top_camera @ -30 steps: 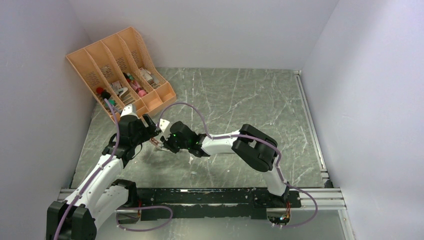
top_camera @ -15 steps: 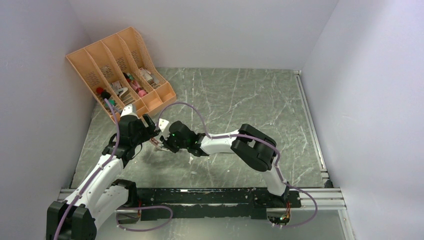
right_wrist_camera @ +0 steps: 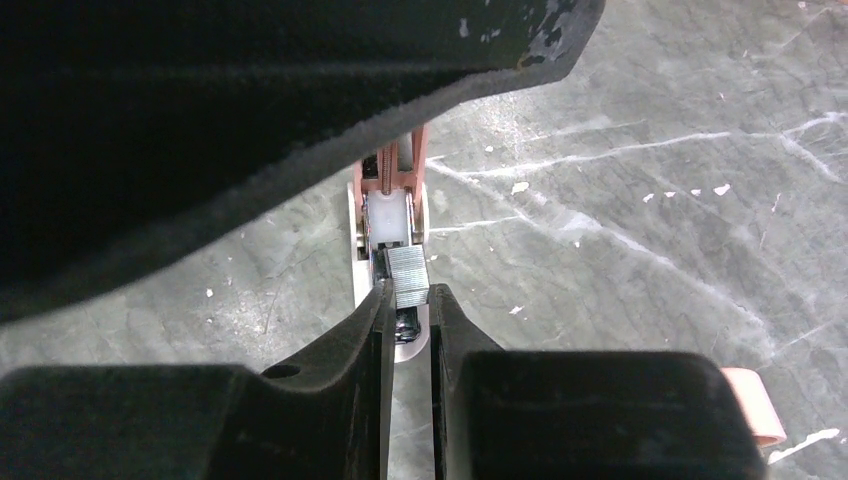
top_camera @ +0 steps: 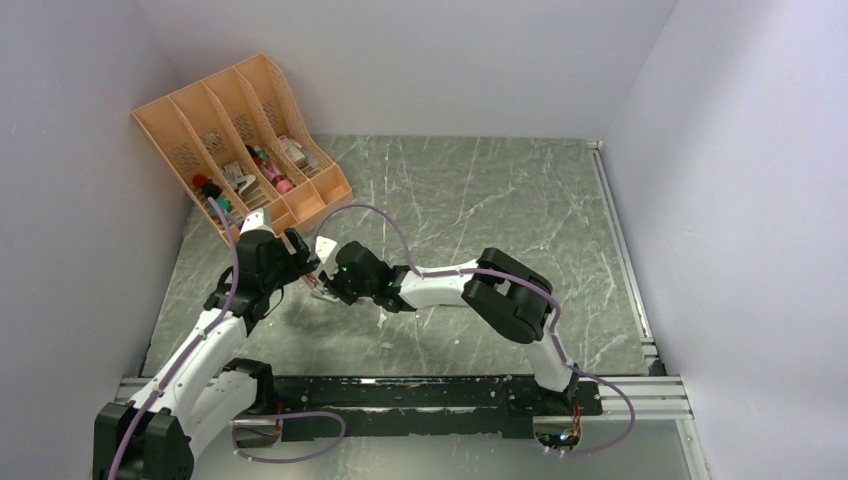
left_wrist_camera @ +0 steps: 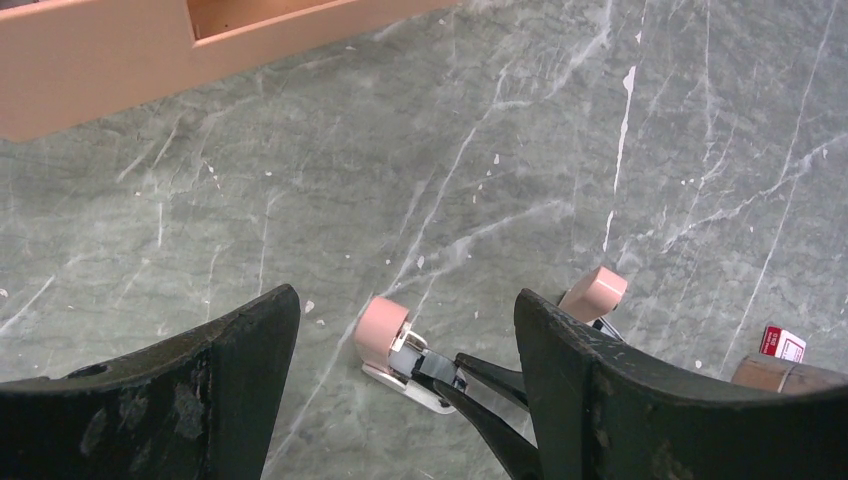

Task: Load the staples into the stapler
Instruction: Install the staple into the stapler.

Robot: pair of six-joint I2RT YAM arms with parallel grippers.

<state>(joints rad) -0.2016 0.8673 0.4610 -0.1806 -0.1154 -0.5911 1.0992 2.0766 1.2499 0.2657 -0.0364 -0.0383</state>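
While the right gripper (right_wrist_camera: 408,300) pinches a short strip of staples (right_wrist_camera: 407,277) narrowly over the opened pink stapler (right_wrist_camera: 388,215), left of centre on the table (top_camera: 480,200), the left gripper (left_wrist_camera: 403,303) hangs wide above it, holding nothing. A dark bulk (right_wrist_camera: 230,120) blocks the right wrist view's upper left; the orange organizer (top_camera: 240,130) sits upper left overhead, and the staple box (left_wrist_camera: 783,343) is at the left wrist view's lower right.

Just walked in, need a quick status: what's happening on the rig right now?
The right gripper is shut on a short strip of staples and holds it in line with the open magazine of the pink stapler, which lies opened on the table. Whether the strip is already in the channel cannot be told. The left gripper hangs open above the stapler, gripping nothing. The red-and-white staple box sits off to one side.
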